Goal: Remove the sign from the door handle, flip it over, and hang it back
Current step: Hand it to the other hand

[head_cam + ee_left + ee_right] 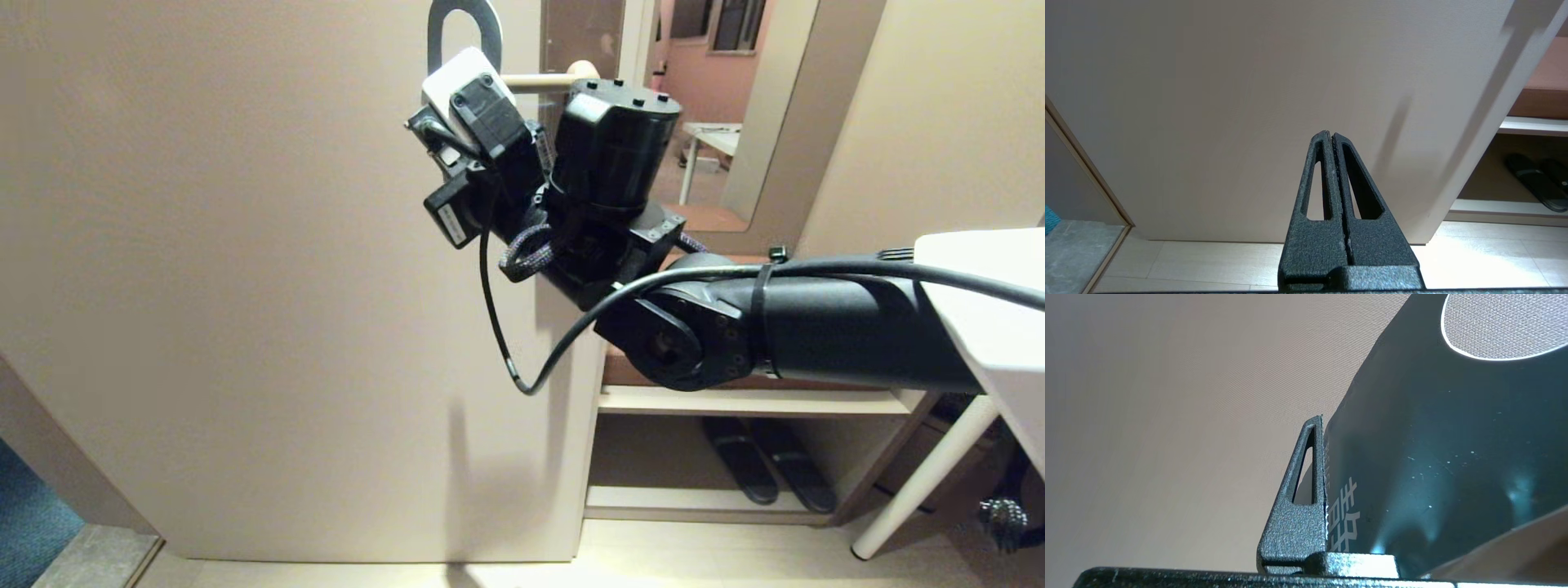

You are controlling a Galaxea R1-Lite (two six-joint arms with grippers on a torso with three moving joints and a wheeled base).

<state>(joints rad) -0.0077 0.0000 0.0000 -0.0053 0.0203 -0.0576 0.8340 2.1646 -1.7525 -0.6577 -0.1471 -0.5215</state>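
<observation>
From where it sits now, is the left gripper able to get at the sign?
Probably not as it stands. The left gripper is shut and parked low, facing bare door. The sign is high up at the door handle, already clamped in the right gripper.

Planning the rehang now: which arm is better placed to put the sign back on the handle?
Right. The right gripper already clamps the sign beside the door handle; the left gripper is shut, low down.

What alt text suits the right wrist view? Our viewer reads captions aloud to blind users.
The right gripper is clamped on the blue-grey sign, with one black finger against its printed white Chinese character. The sign's large hole shows at the far end, against the plain beige door.
</observation>
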